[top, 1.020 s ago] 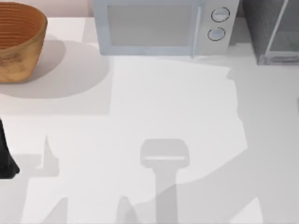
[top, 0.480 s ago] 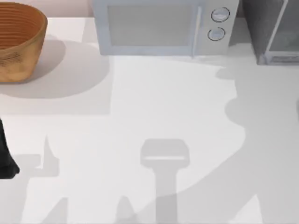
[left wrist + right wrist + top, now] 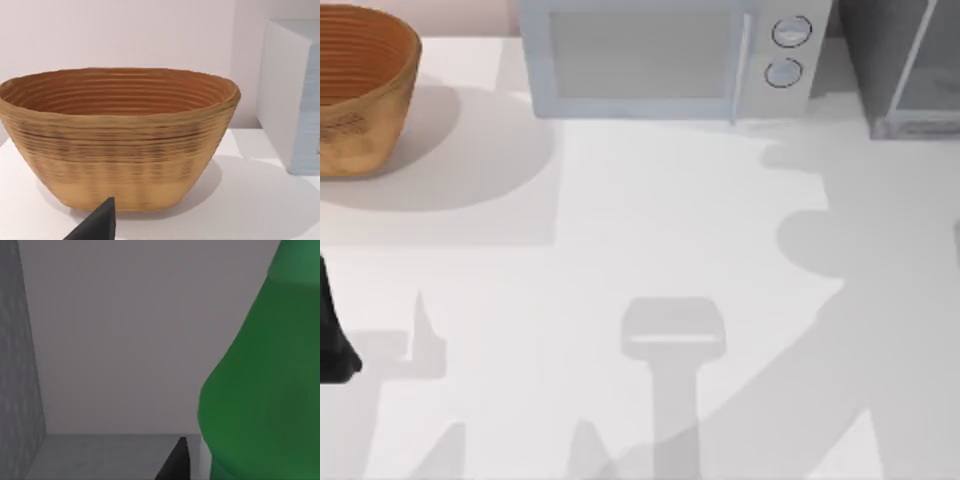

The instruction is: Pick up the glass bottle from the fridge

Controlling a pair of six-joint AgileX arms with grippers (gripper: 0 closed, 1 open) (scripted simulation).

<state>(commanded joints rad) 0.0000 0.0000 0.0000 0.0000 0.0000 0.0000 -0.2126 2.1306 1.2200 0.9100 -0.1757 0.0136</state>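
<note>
In the right wrist view the glass bottle is bright green and very close. Beside its lower body is a black part of my right gripper. Around them is the inside of the fridge, with a speckled dark grey side wall, a pale back wall and a grey floor. In the top view the fridge stands at the table's far right corner, with its pale glassy door panel swung outward. My left arm is parked at the table's left edge.
A woven brown basket sits at the far left and appears close up in the left wrist view. A pale blue-white microwave with two round knobs stands at the back centre. Arm shadows lie across the table's right half.
In the top view the shadow on the table's right side has spread leftward and changed shape. The left arm has not moved.
</note>
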